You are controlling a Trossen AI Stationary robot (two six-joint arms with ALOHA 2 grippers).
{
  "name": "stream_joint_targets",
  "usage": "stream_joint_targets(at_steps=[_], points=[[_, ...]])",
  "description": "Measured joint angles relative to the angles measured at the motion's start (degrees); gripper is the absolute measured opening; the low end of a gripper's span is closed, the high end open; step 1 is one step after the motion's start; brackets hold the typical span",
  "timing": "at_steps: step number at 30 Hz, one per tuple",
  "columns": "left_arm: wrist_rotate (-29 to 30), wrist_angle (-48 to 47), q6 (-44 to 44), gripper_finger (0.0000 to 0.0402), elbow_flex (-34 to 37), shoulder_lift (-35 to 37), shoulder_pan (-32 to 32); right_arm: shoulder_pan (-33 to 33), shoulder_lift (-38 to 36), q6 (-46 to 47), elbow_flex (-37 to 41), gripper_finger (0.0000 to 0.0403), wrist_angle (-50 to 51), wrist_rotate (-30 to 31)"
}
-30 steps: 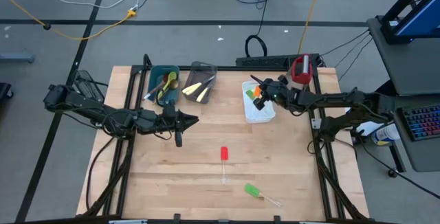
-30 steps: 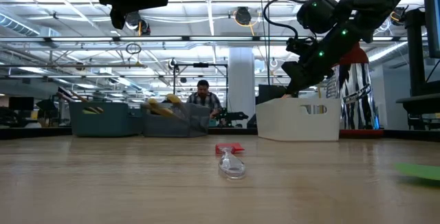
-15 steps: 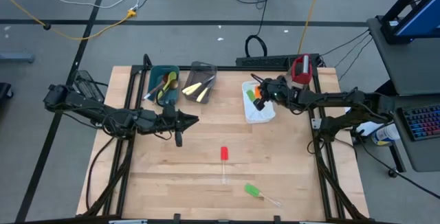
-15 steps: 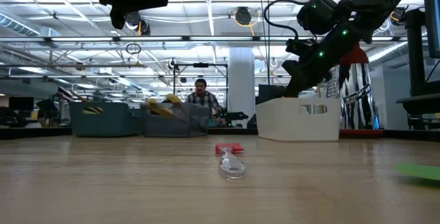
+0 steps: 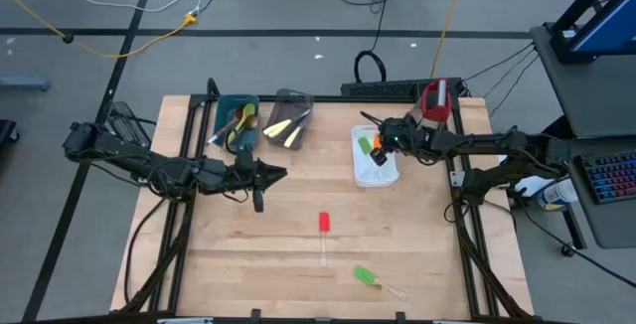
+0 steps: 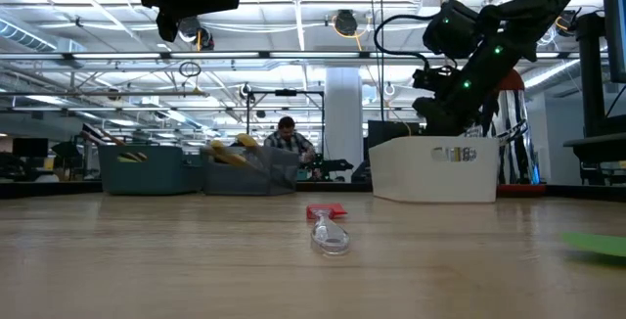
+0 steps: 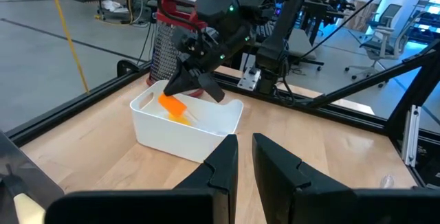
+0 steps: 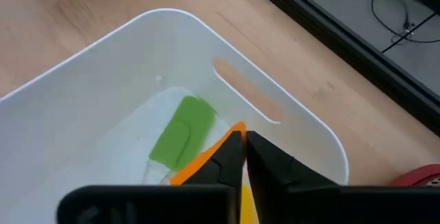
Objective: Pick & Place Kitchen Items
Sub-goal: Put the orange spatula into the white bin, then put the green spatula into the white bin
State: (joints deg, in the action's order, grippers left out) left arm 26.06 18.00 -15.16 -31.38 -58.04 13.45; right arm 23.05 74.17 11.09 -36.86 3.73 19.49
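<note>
Over the white rectangular plastic tub (image 5: pixel 376 161) at the far right of the pale wooden desk (image 5: pixel 298 274), the right tool (image 5: pixel 379 144) reaches down into the tub's opening, its two dark fingers pinched closed on the small spatula with an orange head (image 7: pixel 172 106), which hangs inside the tub just above its floor. A second small spatula with a green head (image 8: pixel 181 132) lies flat on the tub's bottom, just beside the orange one. The left tool (image 5: pixel 260 178) hovers above the desk's left-centre, well apart from the tub, its fingers (image 7: pixel 223 162) standing close together with only a narrow gap and nothing between them. On the open desk in front, a clear-handled spatula with a red head (image 5: pixel 323 227) lies alone near the middle, and another clear-handled spatula with a green head (image 5: pixel 368 277) lies nearer the front edge. At the far left, a teal tub (image 5: pixel 237 123) and a grey tub (image 5: pixel 289 118) stand side by side, each holding several utensils. A metal grater with a red top (image 5: pixel 434 100) stands just beyond the white tub.
</note>
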Motion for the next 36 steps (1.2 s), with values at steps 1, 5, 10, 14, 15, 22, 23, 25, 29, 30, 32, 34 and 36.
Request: stream_joint_targets(at_steps=[1,5,10,14,15,22,23,25,29,30,32,34,36], points=[[0.0,0.0,0.0,0.0044,0.0,0.0,0.0,0.0,0.0,0.0,0.0,0.0016,0.0,0.0],[0.0,0.0,-0.1,0.0044,0.0,0.0,0.0,0.0,0.0,0.0,0.0,0.0044,0.0,0.0],[0.0,0.0,-0.1,0.0044,0.0,0.0,0.0,0.0,0.0,0.0,0.0,0.0083,0.0,0.0],[0.0,0.0,-0.1,0.0044,0.0,0.0,0.0,0.0,0.0,0.2,0.0,0.0109,0.0,0.1],[0.0,0.0,-0.1,0.0044,0.0,0.0,0.0,0.0,0.0,0.2,0.0,0.0115,0.0,0.1],[0.0,0.0,0.0,0.0044,0.0,0.0,0.0,0.0,0.0,0.2,0.0,0.0141,0.0,0.1],[0.0,0.0,0.0,0.0044,0.0,0.0,0.0,0.0,0.0,0.2,0.0,0.0142,0.0,0.1],[0.0,0.0,0.0,0.0044,0.0,0.0,0.0,0.0,0.0,0.2,0.0,0.0143,-0.3,0.0],[0.0,0.0,0.0,0.0044,0.0,0.0,0.0,-1.0,0.0,0.2,0.0,0.0144,-2.7,-0.1],[0.0,0.0,0.0,0.0044,0.0,0.0,0.0,-1.3,0.0,0.2,0.0,0.0144,-3.6,-0.1],[0.0,0.0,0.0,0.0044,0.0,0.0,0.0,-1.9,0.0,-0.8,0.0,0.0144,-5.1,-0.2],[0.0,0.0,0.0,0.0044,0.0,0.0,0.0,-2.5,0.0,-1.6,0.0,0.0144,-6.2,-0.1],[0.0,0.0,0.0,0.0044,0.0,0.0,0.0,-3.0,0.0,-1.7,0.0,0.0148,-7.5,-0.1]])
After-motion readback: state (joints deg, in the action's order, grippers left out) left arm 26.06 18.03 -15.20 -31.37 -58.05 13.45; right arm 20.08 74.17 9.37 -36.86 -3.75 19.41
